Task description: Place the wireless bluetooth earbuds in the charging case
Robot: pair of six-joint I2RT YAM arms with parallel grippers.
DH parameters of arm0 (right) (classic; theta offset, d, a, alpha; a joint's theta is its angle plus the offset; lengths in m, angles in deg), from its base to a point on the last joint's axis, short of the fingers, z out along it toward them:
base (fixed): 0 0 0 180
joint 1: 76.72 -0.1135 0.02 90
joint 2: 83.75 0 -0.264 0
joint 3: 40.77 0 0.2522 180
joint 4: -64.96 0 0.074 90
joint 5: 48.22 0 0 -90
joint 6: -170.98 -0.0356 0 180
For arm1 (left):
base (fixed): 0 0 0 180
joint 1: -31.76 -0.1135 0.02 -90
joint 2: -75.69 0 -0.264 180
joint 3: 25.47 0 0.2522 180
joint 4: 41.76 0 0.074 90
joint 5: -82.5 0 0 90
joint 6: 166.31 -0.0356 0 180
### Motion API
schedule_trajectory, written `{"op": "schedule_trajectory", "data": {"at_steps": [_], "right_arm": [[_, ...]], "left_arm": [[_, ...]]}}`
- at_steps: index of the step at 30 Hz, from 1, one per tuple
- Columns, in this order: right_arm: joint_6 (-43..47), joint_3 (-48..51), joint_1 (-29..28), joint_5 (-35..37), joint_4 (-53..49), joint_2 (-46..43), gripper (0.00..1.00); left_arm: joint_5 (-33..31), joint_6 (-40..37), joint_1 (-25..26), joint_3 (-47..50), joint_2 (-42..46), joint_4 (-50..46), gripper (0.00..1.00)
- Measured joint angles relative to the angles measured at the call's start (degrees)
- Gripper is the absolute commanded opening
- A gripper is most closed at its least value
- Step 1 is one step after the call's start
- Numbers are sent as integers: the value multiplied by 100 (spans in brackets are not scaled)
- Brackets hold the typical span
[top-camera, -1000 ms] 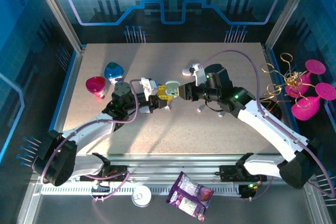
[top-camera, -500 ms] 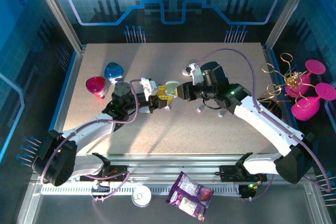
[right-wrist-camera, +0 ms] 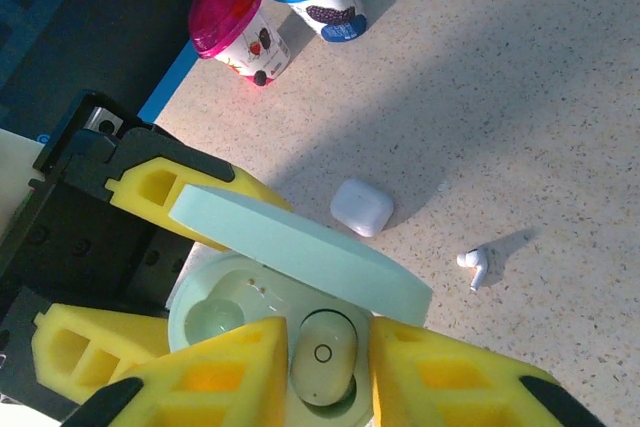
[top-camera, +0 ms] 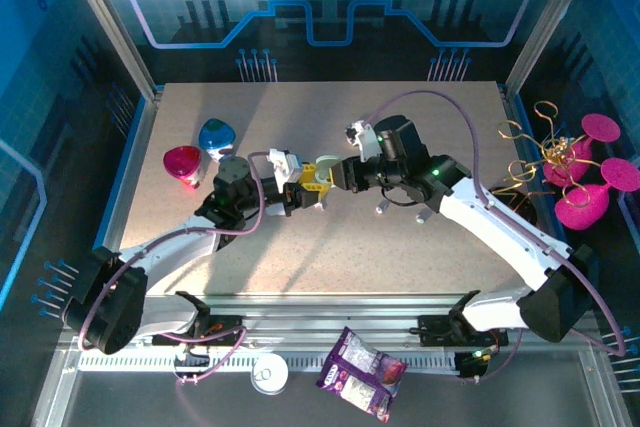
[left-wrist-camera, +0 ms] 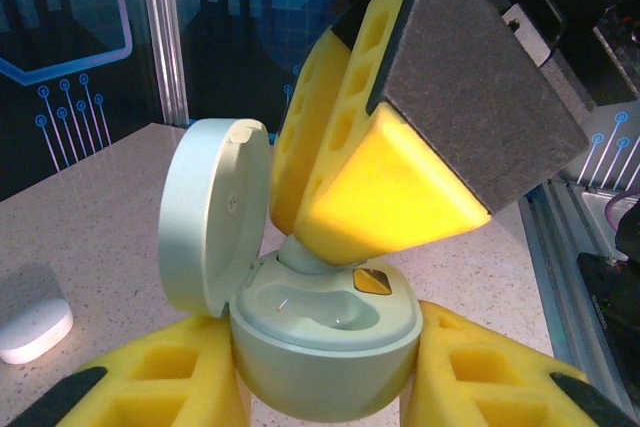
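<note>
Currently the left claw (top-camera: 308, 185) is clamping the mint case (left-wrist-camera: 330, 347) by its lower half, with a yellow finger pressing on each side. Gripping it that low is leaving the lid (left-wrist-camera: 205, 217) free to stand open on its hinge and is keeping the wells facing up. The case is being held well above the table (right-wrist-camera: 520, 97).

The right claw (top-camera: 338, 174) is closing on an earbud (right-wrist-camera: 322, 355), pinching it by its sides so that the lower end is pointing down into the case. In the left wrist view that end is touching or just entering the well farther from the camera. The claw is coming in from the side opposite the lid, which seems to be why the lid is not blocking it.

My judgement is that the seating step is nearly finished and is calling for a short, straight press followed by a release. A tilted bud could be catching on the rim of the well.

The well beside it is looking empty. A second earbud (right-wrist-camera: 474, 265) is lying loose on the table, near a small white case (right-wrist-camera: 361, 207), and is probably waiting its turn.
</note>
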Motion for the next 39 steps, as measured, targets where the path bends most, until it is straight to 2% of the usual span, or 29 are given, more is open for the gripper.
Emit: {"op": "schedule_trajectory", "data": {"at_steps": [10, 17, 39], "right_arm": [[245, -267, -76, 111, -385, 186, 26], [326, -356, -103, 192, -570, 306, 14], [293, -306, -11, 247, -343, -33, 15]], "left_arm": [[-2, 0, 0, 0, 0, -85, 33], [-4, 0, -2, 0, -31, -221, 33], [-2, -258, 0, 11, -44, -212, 33]]}}
